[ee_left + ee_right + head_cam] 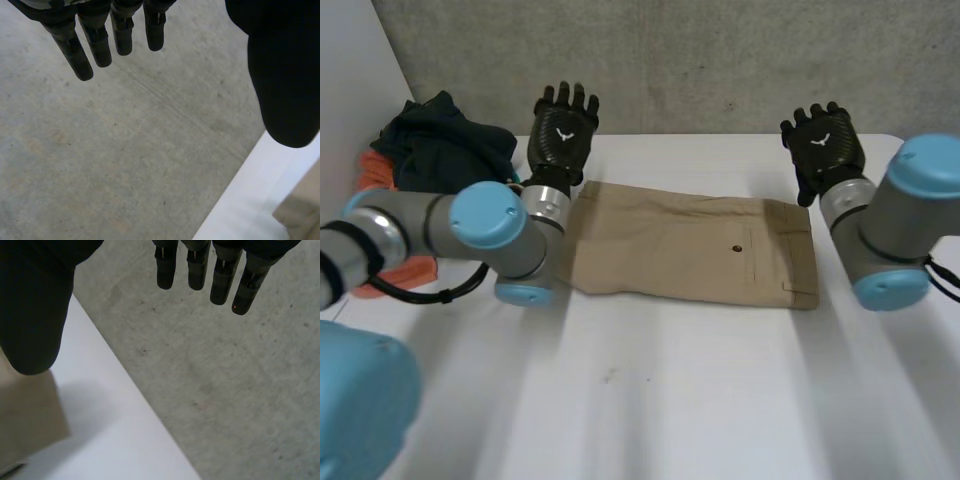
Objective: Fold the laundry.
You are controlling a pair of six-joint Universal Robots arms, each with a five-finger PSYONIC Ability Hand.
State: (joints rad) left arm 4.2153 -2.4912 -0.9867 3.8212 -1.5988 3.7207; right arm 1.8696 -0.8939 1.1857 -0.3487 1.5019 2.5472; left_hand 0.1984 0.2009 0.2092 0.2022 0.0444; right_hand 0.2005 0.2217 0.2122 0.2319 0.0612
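One pair of tan shorts (695, 248) lies folded flat on the white table (670, 400), its left end partly hidden behind the left arm (500, 225). Just past the shorts' far corners, the left hand (560, 135) and right hand (827, 148) hover with fingers spread straight, holding nothing. Beyond the shorts' left end, a dark-and-orange clothes pile (445, 145) sits half hidden.

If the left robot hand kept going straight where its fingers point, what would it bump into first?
Probably the grey wall. The left robot hand points its straight fingers past the table's far edge at it, with nothing in between. How far off the wall stands is unclear.
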